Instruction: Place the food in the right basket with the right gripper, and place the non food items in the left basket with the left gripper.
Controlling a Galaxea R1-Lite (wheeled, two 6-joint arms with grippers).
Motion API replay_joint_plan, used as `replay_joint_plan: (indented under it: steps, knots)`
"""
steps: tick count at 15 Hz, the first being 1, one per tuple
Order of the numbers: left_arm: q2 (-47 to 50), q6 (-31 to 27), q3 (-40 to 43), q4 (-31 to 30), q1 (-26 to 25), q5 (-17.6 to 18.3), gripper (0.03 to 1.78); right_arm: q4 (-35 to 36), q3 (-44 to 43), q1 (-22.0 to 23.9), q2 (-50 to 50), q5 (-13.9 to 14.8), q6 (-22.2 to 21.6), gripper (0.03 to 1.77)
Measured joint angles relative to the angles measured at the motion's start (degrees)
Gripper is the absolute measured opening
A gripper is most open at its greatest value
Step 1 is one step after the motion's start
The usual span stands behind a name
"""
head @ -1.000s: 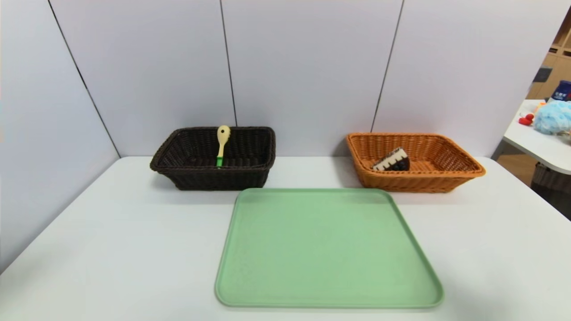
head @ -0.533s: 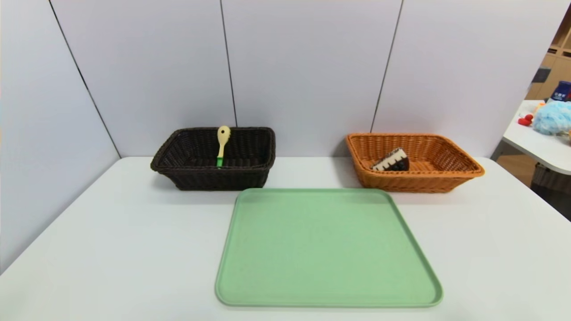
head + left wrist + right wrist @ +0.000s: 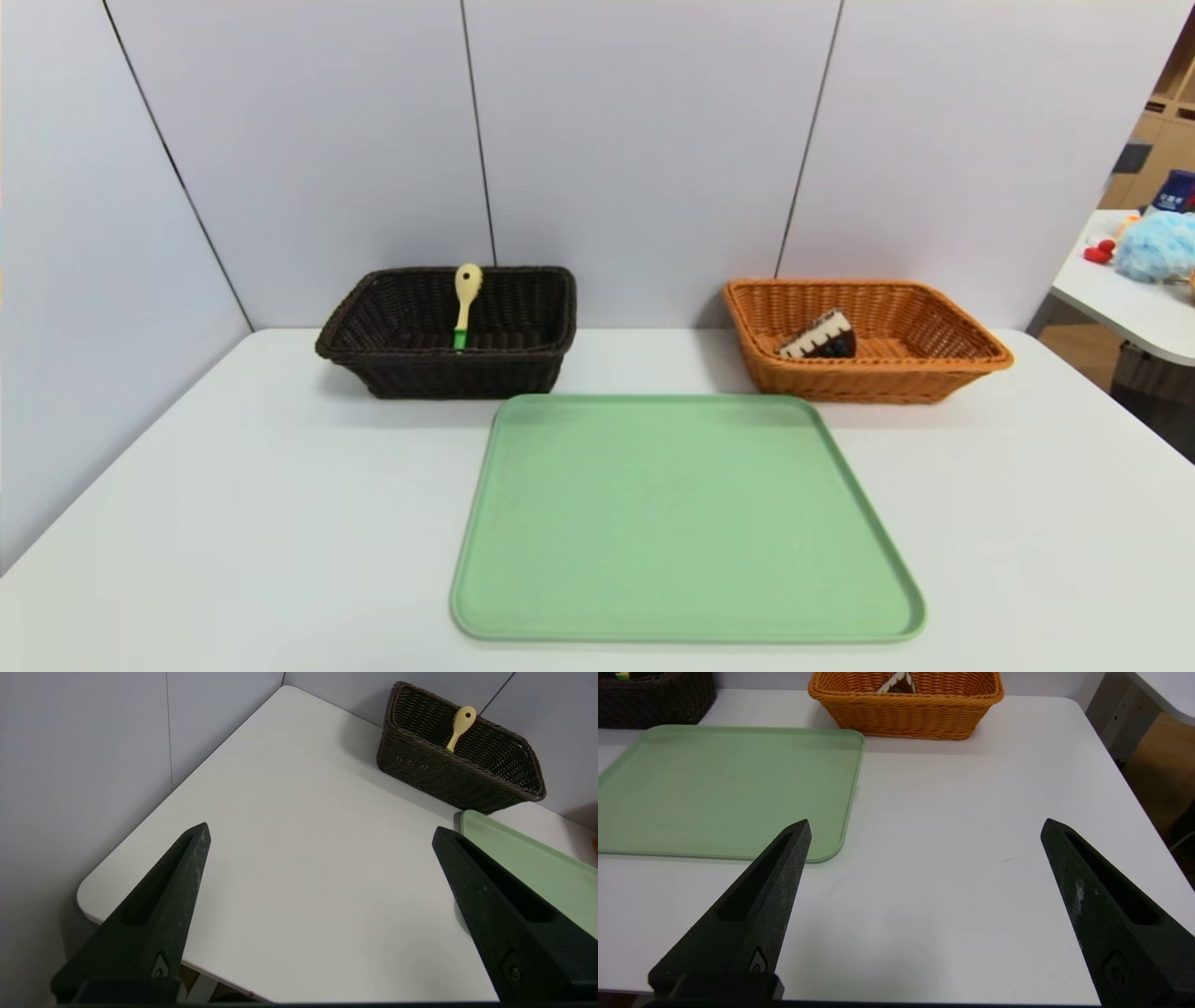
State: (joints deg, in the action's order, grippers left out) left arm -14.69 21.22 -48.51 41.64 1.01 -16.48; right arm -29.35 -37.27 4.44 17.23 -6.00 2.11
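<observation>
Sorting looks done: cake right, spoon left, both grippers spread

Cake wedge sits tilted inside the orange basket, toward its left end, cream side and dark icing showing. Slotted spoon leans in the dark basket, green handle down, pale head up by the back rim. Can't see a pen; the near wall hides part of the basket floor.

Handling, my read: cake is a light toy, probably firm foam or plastic, not fragile. If it needs a regrab, take it across the 2 cream sides, clear of the berries. Spoon looks like light, stiff plastic, maybe slick. Pinch the neck just below the head; gripping the head's edge could make it swivel.

Arms: 2, neither in the head view. Left gripper is over the table's left part, jaws wide, nothing between them. Right gripper is over the right part, beyond the green tray's edge, also wide and holding nothing. Both are still moving, well apart from the baskets. Next move, if any: check for the pen, otherwise leave it.
</observation>
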Motion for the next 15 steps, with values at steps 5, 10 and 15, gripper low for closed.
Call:
replay_joint_plan:
  steps: [5,10,15]
  knots:
    - [9.92,-5.02,3.69,3.36,-0.8,4.39,1.69,-0.35,-2.0,-0.17,-1.13,0.13,-0.1,1.7]
    - [14.36,-6.53,4.5,5.79,-0.74,5.51,1.69,-0.52,-2.45,-0.17,-1.3,0.18,-0.21,1.7]
    - [14.69,-8.0,7.41,5.33,-0.74,5.11,1.69,-0.46,-2.01,-0.17,-1.29,-0.01,-0.57,1.7]
